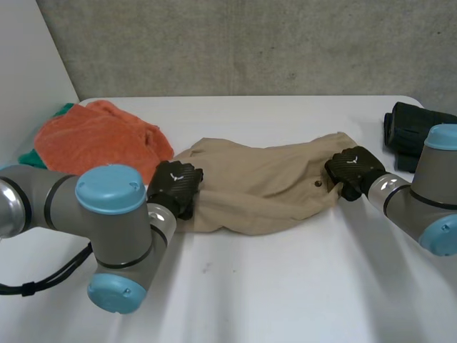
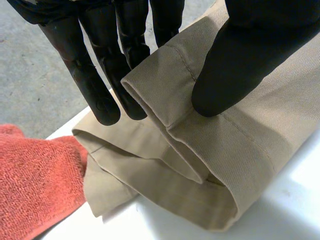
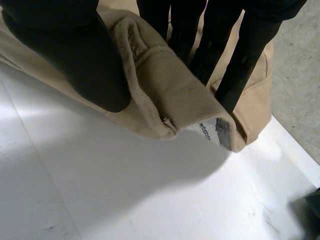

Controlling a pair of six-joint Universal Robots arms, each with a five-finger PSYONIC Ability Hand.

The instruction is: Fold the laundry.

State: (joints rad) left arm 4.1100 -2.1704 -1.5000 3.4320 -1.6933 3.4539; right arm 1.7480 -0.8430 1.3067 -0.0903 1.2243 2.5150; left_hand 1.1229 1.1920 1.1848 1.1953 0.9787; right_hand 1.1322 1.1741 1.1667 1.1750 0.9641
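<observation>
Head view is showing a tan garment [image 1: 264, 187] lying crumpled across the middle of the white table [image 1: 285, 286], stretching between the two arms. The left robot hand [image 1: 175, 184] is gripping its left end and the right robot hand [image 1: 353, 170] is gripping its right end.

In the left wrist view, the left robot hand is pinching a stitched hem of the tan garment, with its thumb [image 2: 245, 55] pressing on one side and its fingers [image 2: 100, 85] lying against the other. In the right wrist view, the right robot hand is clamping a thick folded band of the fabric between its thumb [image 3: 75, 55] and its fingers [image 3: 240, 65].

An orange cloth [image 1: 96, 139] is sitting bunched at the table's left side, touching the tan garment's left end, with a green cloth [image 1: 30, 156] peeking out beneath it. A dark garment [image 1: 408, 127] is resting at the far right edge, apart from the tan one.
</observation>
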